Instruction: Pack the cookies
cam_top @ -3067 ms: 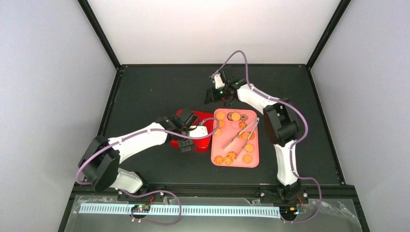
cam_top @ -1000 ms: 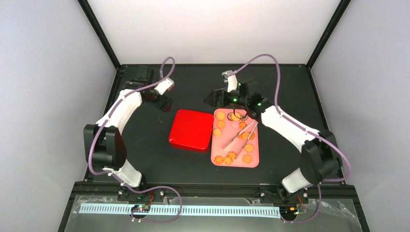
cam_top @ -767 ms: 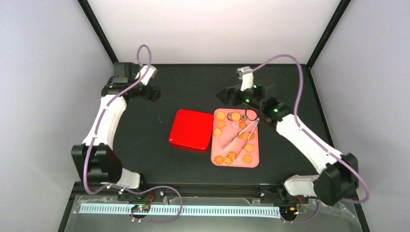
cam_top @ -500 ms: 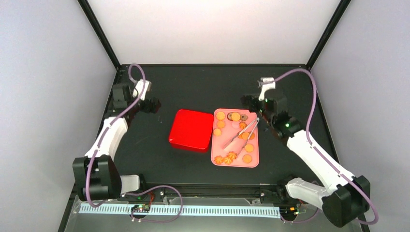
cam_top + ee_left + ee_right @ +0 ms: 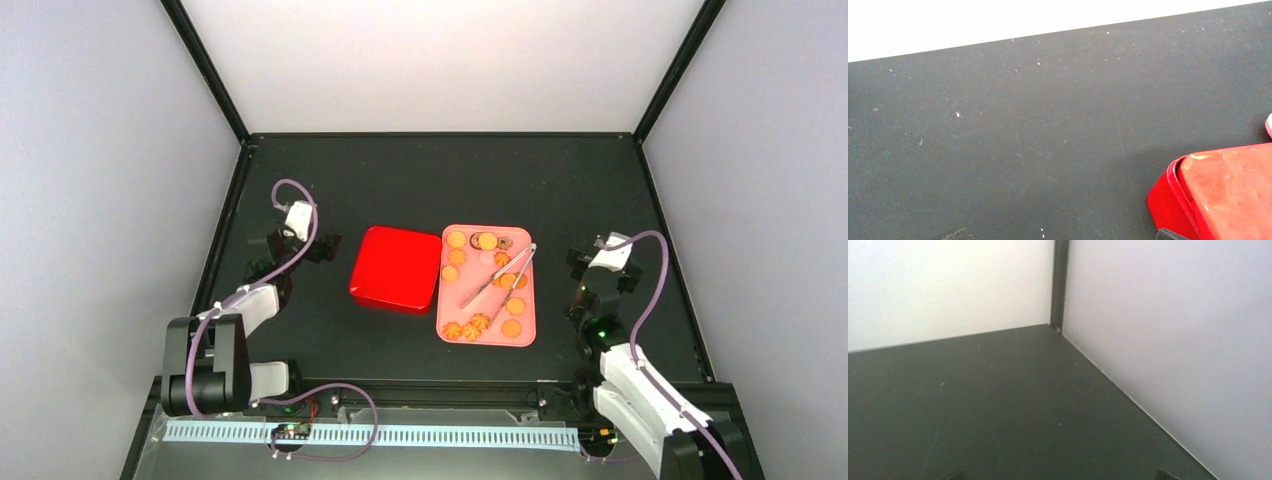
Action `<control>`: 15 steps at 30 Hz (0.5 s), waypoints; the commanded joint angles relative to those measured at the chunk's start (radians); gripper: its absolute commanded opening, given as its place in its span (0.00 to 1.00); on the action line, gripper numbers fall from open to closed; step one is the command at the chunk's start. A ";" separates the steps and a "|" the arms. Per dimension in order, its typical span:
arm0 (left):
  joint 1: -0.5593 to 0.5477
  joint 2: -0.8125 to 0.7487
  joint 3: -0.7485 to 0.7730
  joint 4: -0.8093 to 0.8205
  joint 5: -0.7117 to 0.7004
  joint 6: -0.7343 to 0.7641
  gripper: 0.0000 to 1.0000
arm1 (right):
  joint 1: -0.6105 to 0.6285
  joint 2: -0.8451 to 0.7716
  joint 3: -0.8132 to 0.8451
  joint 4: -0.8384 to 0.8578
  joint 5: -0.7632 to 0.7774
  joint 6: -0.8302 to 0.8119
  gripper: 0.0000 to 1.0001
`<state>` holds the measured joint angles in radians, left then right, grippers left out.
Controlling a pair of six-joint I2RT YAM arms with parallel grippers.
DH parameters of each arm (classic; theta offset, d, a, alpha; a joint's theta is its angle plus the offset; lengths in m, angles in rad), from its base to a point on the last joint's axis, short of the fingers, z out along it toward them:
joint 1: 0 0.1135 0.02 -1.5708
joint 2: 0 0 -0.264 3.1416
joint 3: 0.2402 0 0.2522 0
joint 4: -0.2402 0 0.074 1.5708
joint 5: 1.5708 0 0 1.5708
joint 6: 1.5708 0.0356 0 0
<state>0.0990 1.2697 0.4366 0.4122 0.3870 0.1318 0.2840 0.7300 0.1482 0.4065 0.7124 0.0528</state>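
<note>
Several cookies, mostly orange and one dark brown, lie on a pink tray right of centre. Metal tongs rest across them. A closed red tin sits just left of the tray; its corner also shows in the left wrist view. My left gripper is folded back, just left of the tin, open and empty. My right gripper is right of the tray, open and empty, facing the far right corner. Only the fingertip ends show in both wrist views.
The black table mat is bounded by white walls and black frame posts. The right wall is close to my right gripper. Both arms are folded near their bases at the front edge.
Both arms have drawn back from the far half of the table to folded poses near their bases. The left gripper had earlier been at the red tin. Tin, tray and cookies have not moved.
</note>
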 commanded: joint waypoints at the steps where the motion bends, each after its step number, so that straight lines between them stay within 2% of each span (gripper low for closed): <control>1: 0.003 0.004 -0.050 0.280 -0.026 -0.027 0.99 | -0.088 0.106 0.010 0.264 0.015 0.076 1.00; 6: 0.002 0.005 -0.022 0.238 -0.061 -0.043 0.99 | -0.113 0.391 0.033 0.470 -0.040 0.052 1.00; 8: 0.000 0.005 -0.026 0.245 -0.070 -0.044 0.99 | -0.124 0.444 0.042 0.546 -0.043 0.059 1.00; 11: -0.003 0.000 -0.046 0.273 -0.109 -0.060 0.99 | -0.171 0.515 0.050 0.625 -0.141 0.068 1.00; 14: -0.010 0.002 -0.076 0.355 -0.126 -0.094 0.99 | -0.180 0.577 0.058 0.676 -0.264 0.016 1.00; 15: -0.020 0.039 -0.130 0.486 -0.114 -0.088 0.99 | -0.180 0.590 0.055 0.696 -0.321 -0.007 1.00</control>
<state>0.0959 1.2701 0.3805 0.6441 0.2901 0.0761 0.1154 1.2774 0.1825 0.9108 0.5720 0.0834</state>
